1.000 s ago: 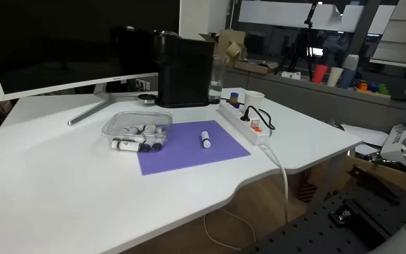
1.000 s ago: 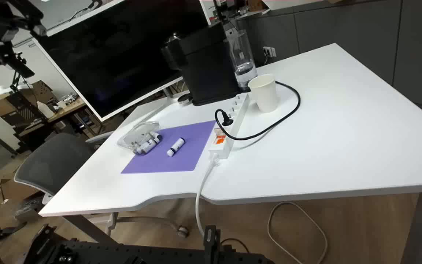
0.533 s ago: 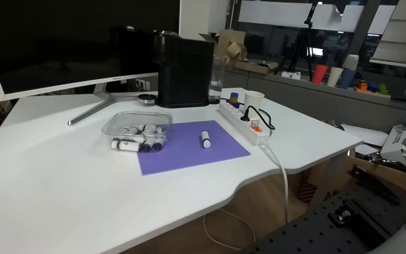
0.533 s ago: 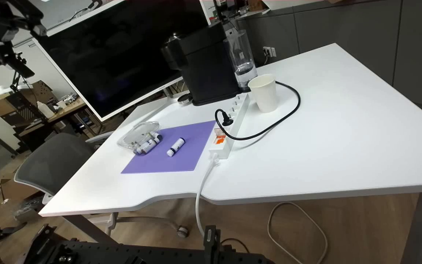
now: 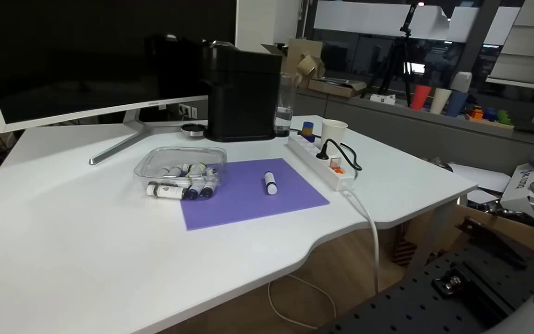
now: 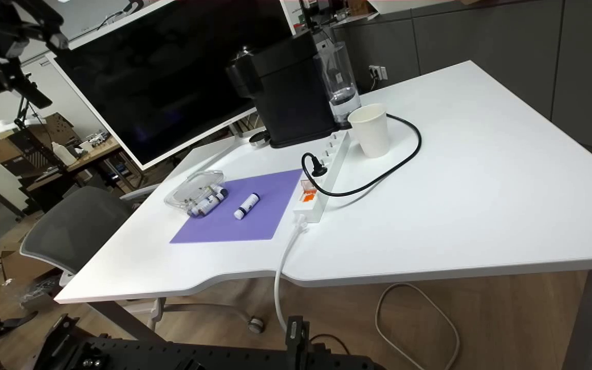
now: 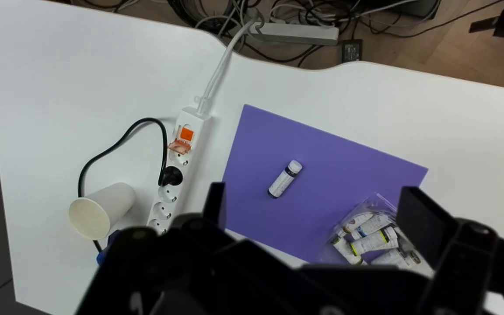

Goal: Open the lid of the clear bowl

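The clear bowl (image 5: 143, 174) is a shallow transparent container holding several small white and dark tubes. It sits partly on the left part of the purple mat (image 5: 253, 208) and shows in an exterior view (image 6: 177, 197) and at lower right in the wrist view (image 7: 375, 202). The lid is transparent, and I cannot tell its edges apart from the bowl's rim. My gripper (image 7: 314, 197) is open and empty, its fingers wide apart. In an exterior view the gripper (image 6: 49, 71) hangs high at upper left, well above the table. The right finger hides part of the bowl in the wrist view.
A lone white tube (image 5: 270, 183) lies on the mat. A white power strip (image 5: 319, 161) with a black cable, a paper cup (image 5: 333, 131) and a black coffee machine (image 5: 244, 95) stand behind. A large monitor (image 5: 100, 55) stands behind the bowl.
My gripper has shifted very slightly to the right in an exterior view. The bowl, the tubes and the mat have not moved.
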{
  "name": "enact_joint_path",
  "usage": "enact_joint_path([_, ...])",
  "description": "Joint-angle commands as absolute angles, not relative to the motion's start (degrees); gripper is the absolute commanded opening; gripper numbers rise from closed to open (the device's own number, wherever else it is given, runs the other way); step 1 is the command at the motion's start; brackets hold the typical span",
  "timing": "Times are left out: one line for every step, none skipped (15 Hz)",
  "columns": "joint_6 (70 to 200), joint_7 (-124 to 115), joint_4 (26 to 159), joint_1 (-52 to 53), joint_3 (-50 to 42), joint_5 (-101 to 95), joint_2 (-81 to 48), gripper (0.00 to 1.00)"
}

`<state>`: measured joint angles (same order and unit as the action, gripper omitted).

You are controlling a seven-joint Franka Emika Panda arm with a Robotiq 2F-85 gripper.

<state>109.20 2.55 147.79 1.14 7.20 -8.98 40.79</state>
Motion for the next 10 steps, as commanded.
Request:
enact_joint_path([116.5, 0.3, 148.8, 1.7, 8.6, -13.6, 37.3, 1.00])
enact_joint_path([119.3, -0.2, 149.1, 1.5, 9.2, -15.2, 35.8, 1.00])
enact_joint_path([123.3, -0.7, 149.7, 1.2, 10.2, -17.6, 33.7, 1.00])
enact_joint_path([126.8, -0.8, 150.2, 1.0, 10.9, -19.8, 31.7, 1.00])
enact_joint_path([130.3, -1.4, 150.6, 0.8, 11.9, -22.2, 29.1, 1.00])
enact_joint_path([133.6, -1.9, 150.9, 0.5, 12.7, -24.7, 26.6, 1.00])
enact_joint_path([136.8, -2.6, 150.9, 0.2, 13.6, -27.4, 23.9, 1.00])
enact_joint_path([139.4, -3.5, 150.7, -0.2, 14.4, -30.1, 21.4, 1.00])
enact_joint_path([141.3, -4.4, 150.2, -0.5, 15.0, -32.4, 18.7, 1.00])
enact_joint_path([142.7, -5.6, 149.6, -0.8, 15.6, -34.8, 16.1, 1.00])
